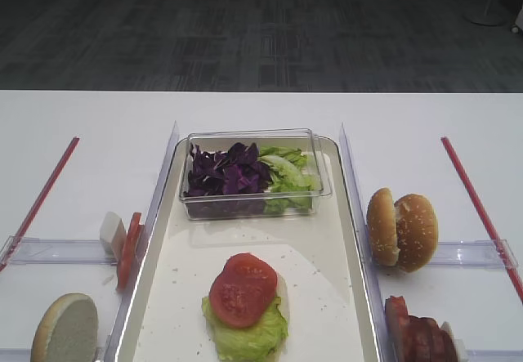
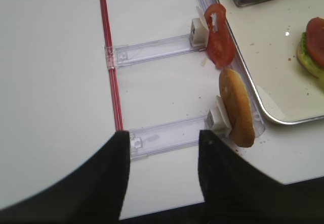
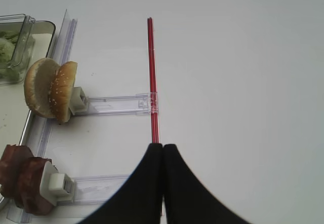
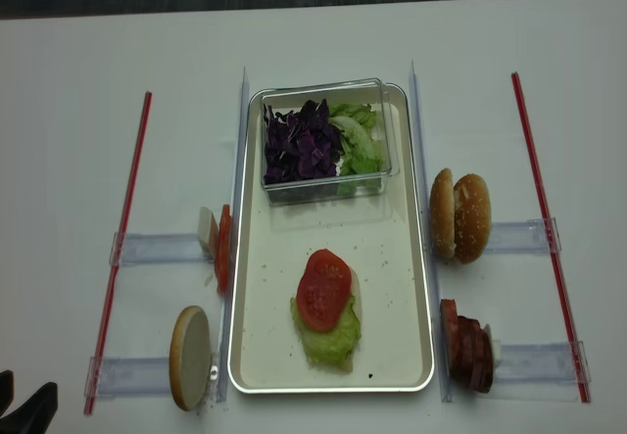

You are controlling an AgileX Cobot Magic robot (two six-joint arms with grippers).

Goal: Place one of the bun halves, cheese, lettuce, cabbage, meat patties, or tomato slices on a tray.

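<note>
Left gripper (image 2: 162,171) open and empty, right gripper (image 3: 163,183) also open; risks toppling upright bun half (image 2: 237,107) through a careless approach.

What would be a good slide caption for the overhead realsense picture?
Half-built burger: tomato slice on lettuce on a cream tray, bun halves waiting alongside.

tray (image 4: 411,287): cream, metal-rimmed | lettuce (image 4: 328,334) under tomato slice (image 4: 324,289), near end | cabbage (image 4: 299,140) in far box
</note>
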